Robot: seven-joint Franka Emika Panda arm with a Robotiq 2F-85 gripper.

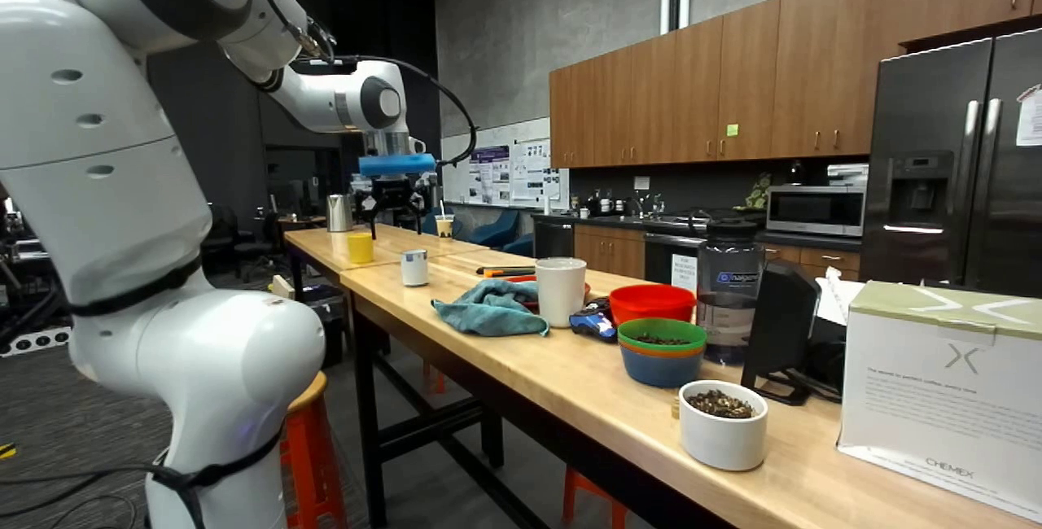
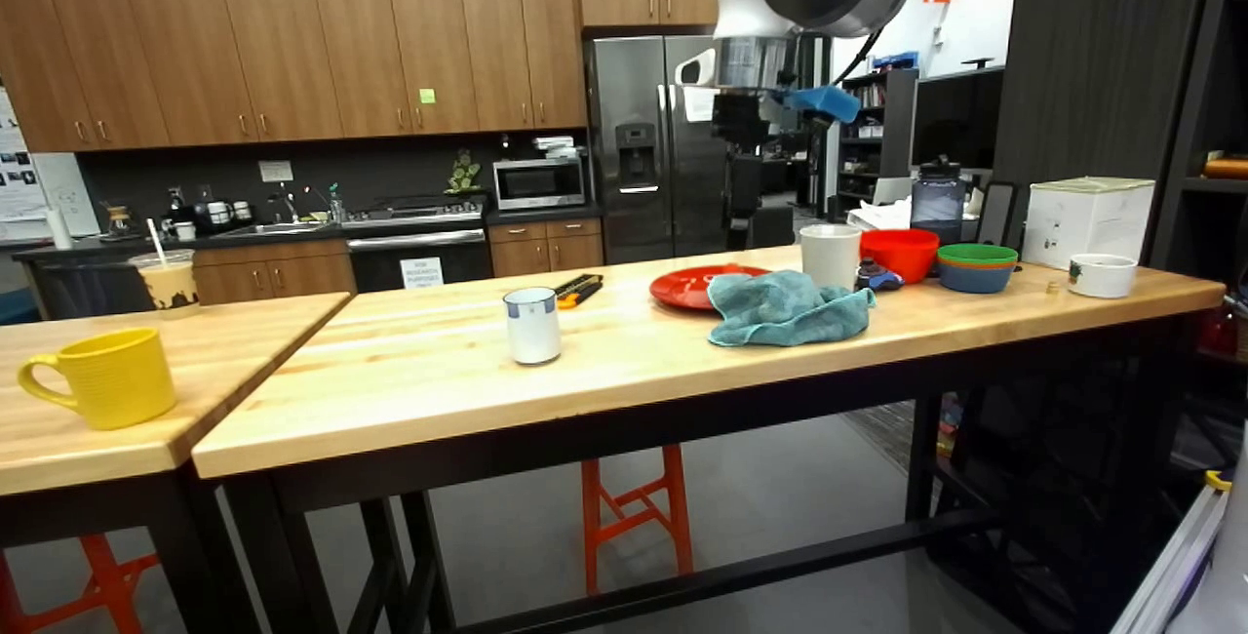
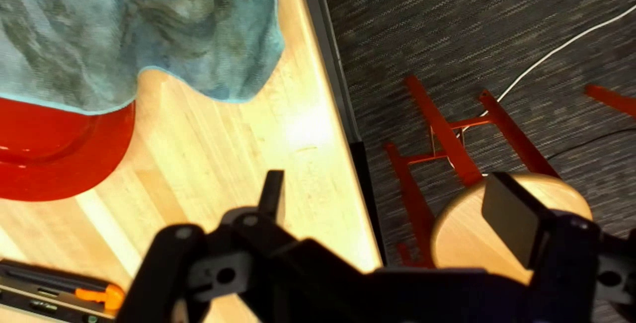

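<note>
Black Robotiq gripper [image 3: 390, 202] hangs empty, jaws spread wide. On the wooden tabletop [image 3: 213, 149], a teal cloth [image 3: 134, 30] overlaps a red plate [image 3: 64, 169].

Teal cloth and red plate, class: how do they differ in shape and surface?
The teal cloth lies crumpled; the red plate has a smooth, rounded rim. The cloth looks dull and blotchy; the plate is glossy and evenly red. Both lie on the wooden table.
</note>
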